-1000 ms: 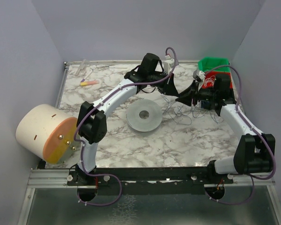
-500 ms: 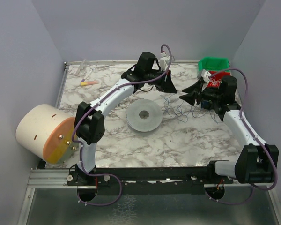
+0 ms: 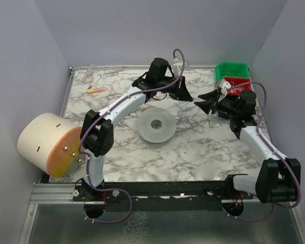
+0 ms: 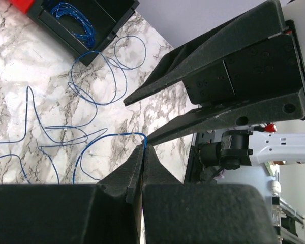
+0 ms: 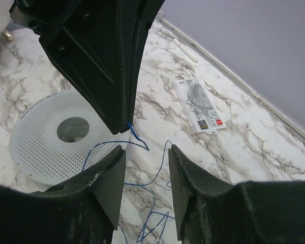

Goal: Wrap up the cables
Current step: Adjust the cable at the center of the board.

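My left gripper [image 4: 144, 147] pinches shut on the end of the thin blue wire cable [image 4: 127, 133] beside the white perforated disc [image 3: 165, 127]. I seem to be offering it to my half-open, empty right gripper [image 5: 146, 152] for a regrip.

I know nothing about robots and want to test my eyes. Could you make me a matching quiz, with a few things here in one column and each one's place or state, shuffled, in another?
Things
1. left hand
2. right hand
3. white perforated disc
4. green bin

Places or states
A. at the far right corner of the table
B. shut, pinching the thin cable
C. lying flat near the middle of the table
D. open, fingers apart

Pairs: 1-B, 2-D, 3-C, 4-A
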`<state>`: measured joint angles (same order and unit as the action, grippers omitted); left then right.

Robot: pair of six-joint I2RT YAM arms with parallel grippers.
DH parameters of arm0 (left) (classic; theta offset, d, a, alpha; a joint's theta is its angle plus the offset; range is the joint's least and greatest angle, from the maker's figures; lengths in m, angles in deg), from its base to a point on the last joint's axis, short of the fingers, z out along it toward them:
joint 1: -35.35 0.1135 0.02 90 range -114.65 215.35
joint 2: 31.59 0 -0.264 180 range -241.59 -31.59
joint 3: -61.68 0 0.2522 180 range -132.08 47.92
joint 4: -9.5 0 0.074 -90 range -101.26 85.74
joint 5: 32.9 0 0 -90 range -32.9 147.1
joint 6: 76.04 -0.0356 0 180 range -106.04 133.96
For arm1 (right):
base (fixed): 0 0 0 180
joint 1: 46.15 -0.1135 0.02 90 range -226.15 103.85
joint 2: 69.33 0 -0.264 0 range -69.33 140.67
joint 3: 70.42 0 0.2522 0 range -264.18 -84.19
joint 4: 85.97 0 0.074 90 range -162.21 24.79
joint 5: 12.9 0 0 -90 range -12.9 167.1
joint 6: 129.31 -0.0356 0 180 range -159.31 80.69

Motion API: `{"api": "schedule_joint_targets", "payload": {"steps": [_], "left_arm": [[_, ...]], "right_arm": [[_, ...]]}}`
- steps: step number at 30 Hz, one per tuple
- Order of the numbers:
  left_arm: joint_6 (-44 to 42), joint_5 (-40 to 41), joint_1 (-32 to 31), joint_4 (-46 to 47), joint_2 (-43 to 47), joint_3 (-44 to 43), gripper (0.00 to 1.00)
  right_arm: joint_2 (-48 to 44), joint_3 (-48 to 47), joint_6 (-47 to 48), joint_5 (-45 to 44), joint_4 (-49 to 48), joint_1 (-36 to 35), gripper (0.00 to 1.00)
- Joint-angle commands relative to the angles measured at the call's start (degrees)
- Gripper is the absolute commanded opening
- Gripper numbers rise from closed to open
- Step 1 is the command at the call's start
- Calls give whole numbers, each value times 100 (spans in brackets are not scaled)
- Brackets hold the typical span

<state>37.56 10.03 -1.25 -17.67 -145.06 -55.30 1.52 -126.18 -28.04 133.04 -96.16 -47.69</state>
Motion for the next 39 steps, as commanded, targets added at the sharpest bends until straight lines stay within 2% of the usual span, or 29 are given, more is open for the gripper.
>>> {"api": "schedule_joint_targets", "payload": {"steps": [1,20,27,32,34,39], "left_arm": [[224,-108,-5,357,185,140,0],[536,-294,-1,732,256,301,0],[596,-312,-5,822,264,358,0],[585,-295,-5,831,242,373,0],[593,-303,-5,840,227,353,0],[594,-346,-1,838,170,316,0]], "right_arm": [[154,206,-399,-314,-856,-118,43],[496,211,-714,-534,-1102,-206,37],[606,384,-1339,-527,-1751,-211,25],[614,339,-1451,-92,-1850,-211,4],[663,275,-1512,153,-1780,-213,1],[796,175,-1665,544,-1714,-234,1]]}}
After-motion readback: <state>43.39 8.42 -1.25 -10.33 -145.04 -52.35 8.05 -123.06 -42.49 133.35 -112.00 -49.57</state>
